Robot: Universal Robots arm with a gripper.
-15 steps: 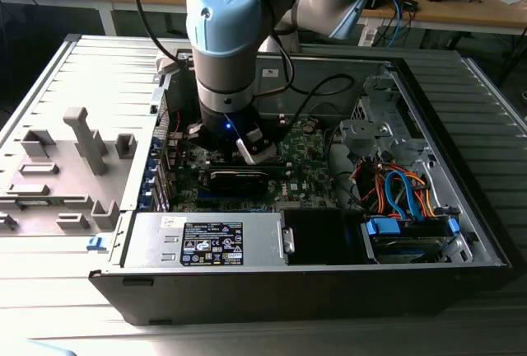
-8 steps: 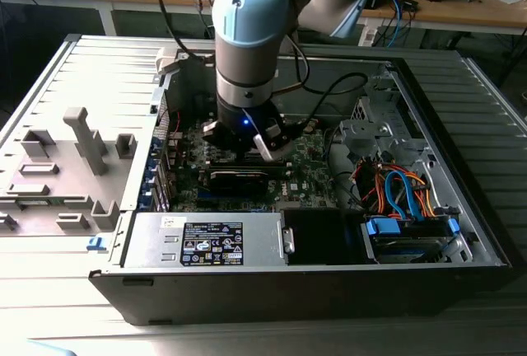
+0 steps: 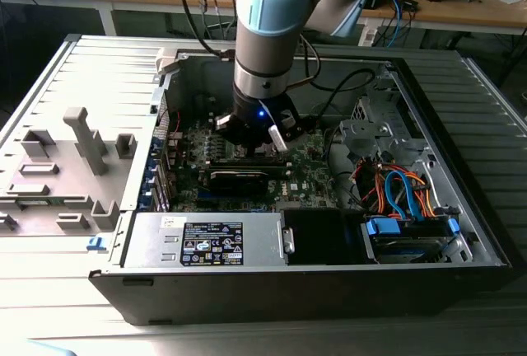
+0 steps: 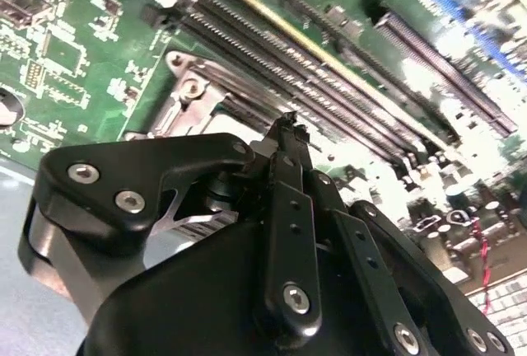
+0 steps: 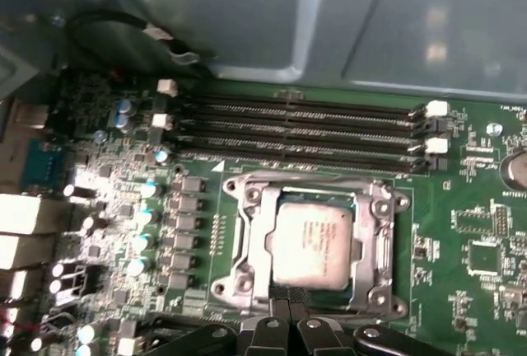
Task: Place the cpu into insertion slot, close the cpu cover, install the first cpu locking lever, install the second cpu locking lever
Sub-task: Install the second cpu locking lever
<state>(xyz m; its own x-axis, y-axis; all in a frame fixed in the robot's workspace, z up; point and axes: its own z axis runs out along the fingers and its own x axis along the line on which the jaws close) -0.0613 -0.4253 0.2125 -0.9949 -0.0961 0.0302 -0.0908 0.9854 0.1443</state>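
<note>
The cpu [image 5: 317,241], a silvery-grey square, lies flat in the insertion slot [image 5: 247,278] on the green motherboard. The cpu cover [image 5: 369,245], a metal frame, lies down around it with the chip showing through its window. My gripper [image 5: 290,323] hangs just above the socket's near edge, its black fingers [image 4: 290,175] pressed together with nothing visible between them. A corner of the socket's metal frame [image 4: 191,88] shows beyond the fingertips. In the exterior view the gripper [image 3: 255,138] is low inside the open computer case and covers the socket. I cannot make out the locking levers.
Several long memory slots [image 5: 296,125] run beside the socket. A black card [image 3: 247,179] lies across the board nearer the power supply [image 3: 206,241]. Coloured cables [image 3: 395,191] fill the case's right part. A grey fixture [image 3: 82,138] stands outside on the exterior view's left.
</note>
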